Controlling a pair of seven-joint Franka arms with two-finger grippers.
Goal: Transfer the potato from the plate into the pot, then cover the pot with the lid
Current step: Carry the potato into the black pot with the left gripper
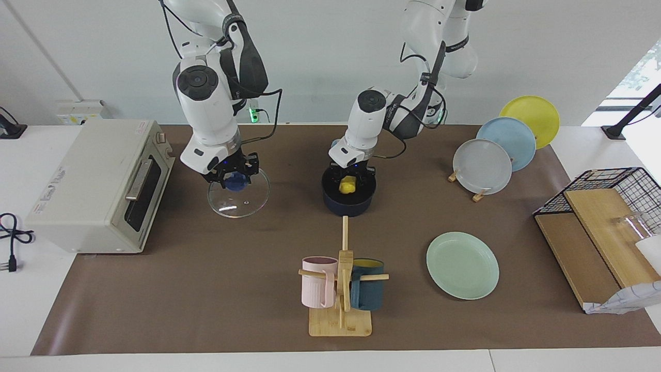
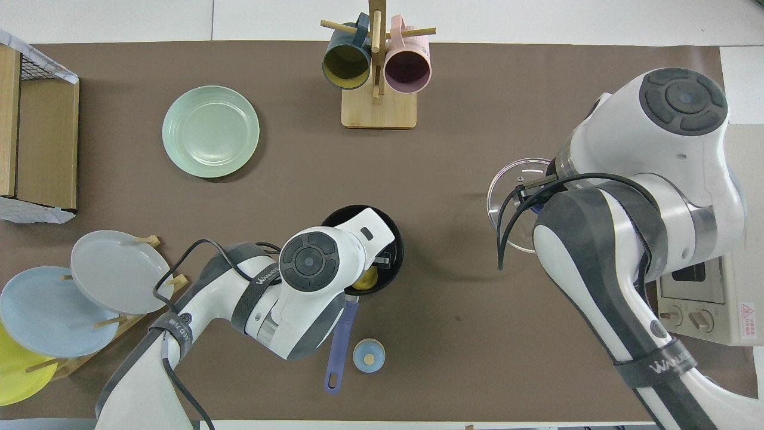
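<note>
The yellow potato [image 1: 348,185] is low inside the dark navy pot [image 1: 347,204], between the fingers of my left gripper [image 1: 350,181], which reaches down into the pot. In the overhead view the left arm hides most of the potato [image 2: 366,279]; the pot's rim [image 2: 392,237] and its blue handle [image 2: 338,346] show. My right gripper [image 1: 236,182] is shut on the blue knob of the glass lid [image 1: 240,202] and holds it about level over the mat between the toaster oven and the pot. The mint-green plate [image 1: 462,265] lies bare.
A toaster oven [image 1: 98,186] stands at the right arm's end. A wooden mug rack [image 1: 341,289] with two mugs is farther from the robots than the pot. A small blue-and-tan bell [image 2: 368,355] sits beside the pot's handle. Racked plates [image 1: 496,155] and a wire basket [image 1: 609,196] stand at the left arm's end.
</note>
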